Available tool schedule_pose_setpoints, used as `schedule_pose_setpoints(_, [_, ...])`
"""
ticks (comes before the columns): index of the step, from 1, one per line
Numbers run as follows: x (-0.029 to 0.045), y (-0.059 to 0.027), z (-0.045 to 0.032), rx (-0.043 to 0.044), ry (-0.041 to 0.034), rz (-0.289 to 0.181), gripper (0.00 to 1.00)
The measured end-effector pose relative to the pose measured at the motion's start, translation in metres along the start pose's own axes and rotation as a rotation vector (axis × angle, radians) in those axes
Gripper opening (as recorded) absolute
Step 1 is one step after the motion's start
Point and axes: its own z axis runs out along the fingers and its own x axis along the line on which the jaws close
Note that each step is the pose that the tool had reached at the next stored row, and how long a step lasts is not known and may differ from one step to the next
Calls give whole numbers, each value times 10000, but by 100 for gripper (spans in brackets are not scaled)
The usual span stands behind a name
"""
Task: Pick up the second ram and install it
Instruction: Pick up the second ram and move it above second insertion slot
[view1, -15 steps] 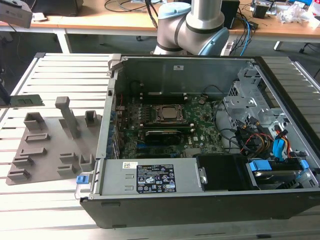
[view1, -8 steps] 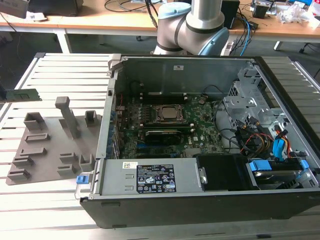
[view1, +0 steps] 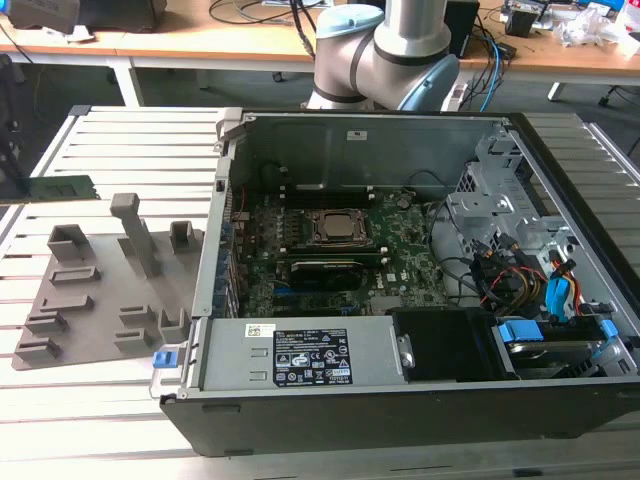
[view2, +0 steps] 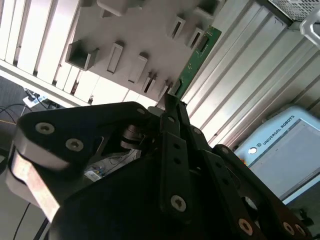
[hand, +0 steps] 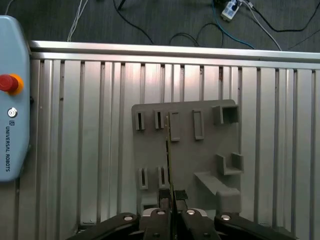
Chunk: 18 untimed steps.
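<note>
My jaws (view2: 170, 98) are closed tight on the second ram (view2: 198, 51), pinching the thin green stick near its middle. The rest of it juts out free beyond my fingertips. In the first wrist view I see it edge-on, a narrow line running out from my jaws (hand: 171, 199) over the grey holder tray (hand: 200, 155).

In the exterior view the second ram (view1: 60, 187) hangs in the air at the exterior view's far left. It is above the slatted table (view1: 100, 420) and beside the holder tray (view1: 90, 300), well apart from the open computer case (view1: 400, 400) and the motherboard (view1: 395, 275) inside it.

I judge the grip to be the weak spot. With the stick held near its middle and an end jutting out on each side, a knock could pivot it or work it loose. A tilted stick would meet a slot crooked and could jam or stress its contacts. The case wall on the tray side stands tall, so a free end could clip it on the way over. The upright posts of the tray are near enough to snag as well.

I count one ram stick in my hold, one holder tray with several empty pockets, and one computer case with one motherboard. There is also one teach pendant (hand: 12, 100) lying on the table (hand: 75, 150), with one red button (hand: 6, 82). I cannot tell whether another stick is already seated on the board.
</note>
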Motion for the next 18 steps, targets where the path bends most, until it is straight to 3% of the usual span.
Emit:
schedule_pose_setpoints(7, [8, -277, -10, -9, 1, 0, 14])
schedule_pose_setpoints(18, [24, -995, -33, -34, 0, 0, 14])
